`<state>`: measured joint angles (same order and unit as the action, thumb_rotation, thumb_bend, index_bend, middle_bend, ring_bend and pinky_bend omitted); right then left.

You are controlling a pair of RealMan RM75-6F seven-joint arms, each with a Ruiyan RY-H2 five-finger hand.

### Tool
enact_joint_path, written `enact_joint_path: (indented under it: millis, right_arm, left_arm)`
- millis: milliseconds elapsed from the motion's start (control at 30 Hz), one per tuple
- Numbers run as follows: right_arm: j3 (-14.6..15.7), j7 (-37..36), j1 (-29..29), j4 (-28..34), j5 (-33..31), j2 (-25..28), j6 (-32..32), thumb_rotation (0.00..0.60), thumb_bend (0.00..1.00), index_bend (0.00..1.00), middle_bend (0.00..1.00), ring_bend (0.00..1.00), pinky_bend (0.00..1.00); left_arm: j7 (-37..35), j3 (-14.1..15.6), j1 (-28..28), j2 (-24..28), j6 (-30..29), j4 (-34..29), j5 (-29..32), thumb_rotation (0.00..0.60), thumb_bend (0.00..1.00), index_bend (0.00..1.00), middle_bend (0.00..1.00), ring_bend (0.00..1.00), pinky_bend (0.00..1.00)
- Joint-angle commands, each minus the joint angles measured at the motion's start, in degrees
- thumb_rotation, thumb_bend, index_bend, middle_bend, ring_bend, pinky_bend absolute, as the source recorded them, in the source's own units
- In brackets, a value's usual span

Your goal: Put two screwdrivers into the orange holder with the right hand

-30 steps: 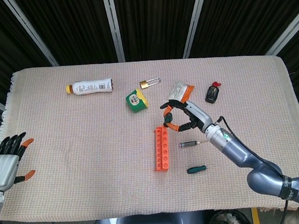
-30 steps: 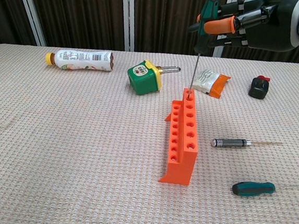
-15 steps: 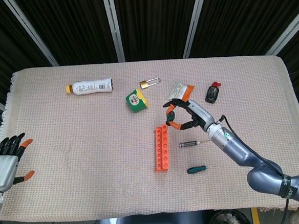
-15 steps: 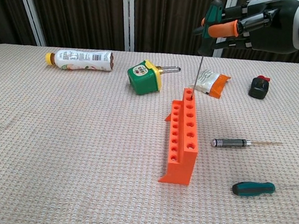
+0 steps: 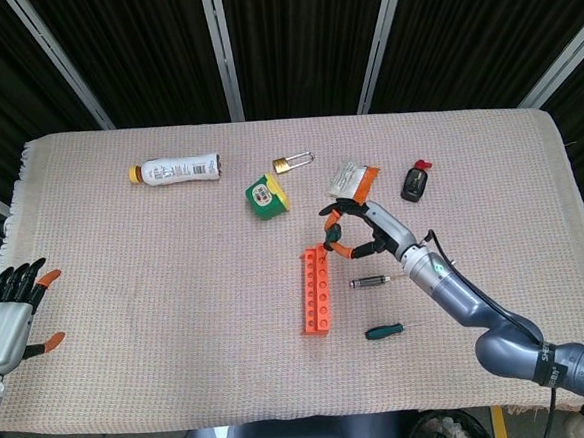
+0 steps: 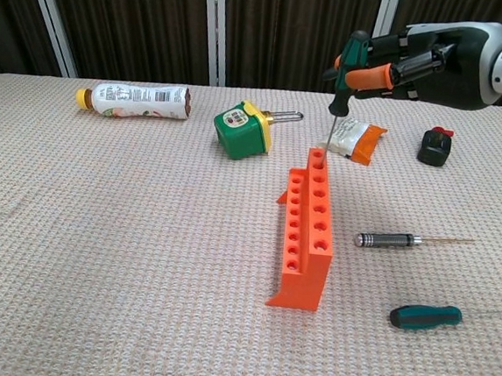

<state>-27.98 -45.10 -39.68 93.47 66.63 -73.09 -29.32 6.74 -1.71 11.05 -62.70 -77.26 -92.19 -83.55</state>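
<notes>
Right hand (image 6: 424,69), fingers (image 6: 371,76) clamped on green-handled screwdriver (image 6: 346,64), now lower than a second ago; shaft sunk deeper into second hole from far end of orange holder (image 6: 307,225). First insertion nearly done. Two more screwdrivers lying beside holder. Left hand (image 5: 6,317) open, idle at surface (image 6: 122,256) edge. Woven cloth; dark curtains behind.

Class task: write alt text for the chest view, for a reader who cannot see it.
The right hand holds a screwdriver upright, its shaft in the second hole from the far end of the orange holder. Two more screwdrivers lie on the table to the holder's right.
</notes>
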Motion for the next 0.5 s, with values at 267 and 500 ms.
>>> enact_joint_path:
  millis: [267, 500]
  right_arm:
    - [3.5, 3.1, 0.0, -2.3, 2.5, -2.8, -4.3, 0.6, 0.52, 0.59, 0.23, 0.0, 0.0]
    - [5.7, 4.8, -0.1, -3.3, 3.6, -4.3, -5.8, 0.6, 0.52, 0.59, 0.23, 0.0, 0.0]
  left_arm:
    - [0.0, 0.0, 0.2, -0.1, 0.3, 0.1, -0.1, 0.6, 0.14, 0.14, 0.0, 0.0, 0.0]
    - [-0.1, 0.1, 0.3, -0.1, 0.3, 0.2, -0.1, 0.6, 0.14, 0.14, 0.0, 0.0, 0.0]
